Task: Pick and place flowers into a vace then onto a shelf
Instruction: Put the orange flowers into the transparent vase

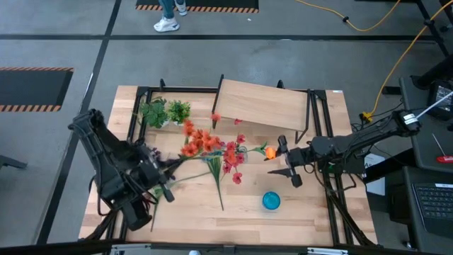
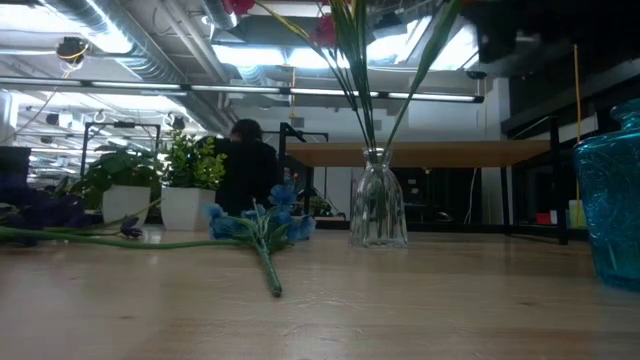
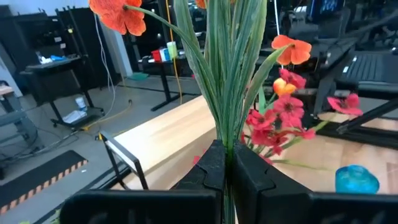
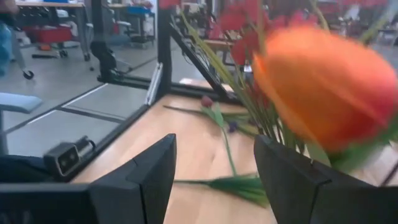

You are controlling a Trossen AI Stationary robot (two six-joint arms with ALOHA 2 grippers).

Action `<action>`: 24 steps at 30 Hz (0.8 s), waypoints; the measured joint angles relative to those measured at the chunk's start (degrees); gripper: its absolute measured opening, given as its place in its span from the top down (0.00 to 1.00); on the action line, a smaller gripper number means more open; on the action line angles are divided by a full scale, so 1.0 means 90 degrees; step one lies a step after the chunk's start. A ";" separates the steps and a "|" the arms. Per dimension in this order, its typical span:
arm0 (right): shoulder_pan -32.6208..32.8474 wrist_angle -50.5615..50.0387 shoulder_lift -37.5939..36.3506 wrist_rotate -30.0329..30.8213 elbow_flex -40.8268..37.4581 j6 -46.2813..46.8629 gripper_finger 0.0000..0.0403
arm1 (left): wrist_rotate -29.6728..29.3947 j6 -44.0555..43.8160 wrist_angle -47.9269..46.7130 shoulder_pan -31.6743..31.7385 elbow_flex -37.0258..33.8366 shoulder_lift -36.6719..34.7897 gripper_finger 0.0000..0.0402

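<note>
Left tool (image 3: 227, 171) is clamping the orange flower stems (image 3: 227, 87) beside the glass vase (image 2: 378, 208); right tool (image 1: 283, 162) is hovering open near it

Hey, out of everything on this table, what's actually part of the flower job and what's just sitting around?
Part of the job:
- flowers, one bunch clamped in the left end effector
- clear glass vase
- shelf
- right end effector, open by the orange bloom

Just lying about:
- two potted plants
- blue glass
</note>
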 joint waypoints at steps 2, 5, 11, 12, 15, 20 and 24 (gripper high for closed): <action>0.0144 -0.0010 0.0000 -0.0001 0.0115 -0.0162 0.46 | -0.0016 0.0000 0.0050 0.0000 0.0000 0.0176 0.99; 0.0410 -0.0152 0.0000 0.0059 0.0258 -0.0296 0.46 | 0.0124 -0.0002 0.0216 0.0002 0.0000 0.0440 0.99; 0.0943 -0.0411 0.0000 0.0673 0.0445 -0.0296 0.46 | 0.0786 0.0119 0.0999 0.0002 -0.0005 0.0810 0.99; 0.1029 -0.0497 0.0000 0.0755 0.0488 -0.0295 0.46 | 0.0922 0.0212 0.1221 0.0002 -0.0005 0.0849 0.99; 0.1282 -0.0666 0.0000 0.1062 0.0574 -0.0199 0.46 | 0.1183 0.1055 0.2287 -0.0008 -0.0005 0.0958 0.99; 0.1613 -0.0683 0.0000 0.1150 0.0576 -0.0122 0.46 | 0.2100 0.3994 0.5078 -0.0037 -0.0005 0.0984 0.99; 0.1914 -0.0681 0.0000 0.1155 0.0576 -0.0131 0.46 | 0.2534 0.6029 0.6754 -0.0013 -0.0005 0.1048 0.99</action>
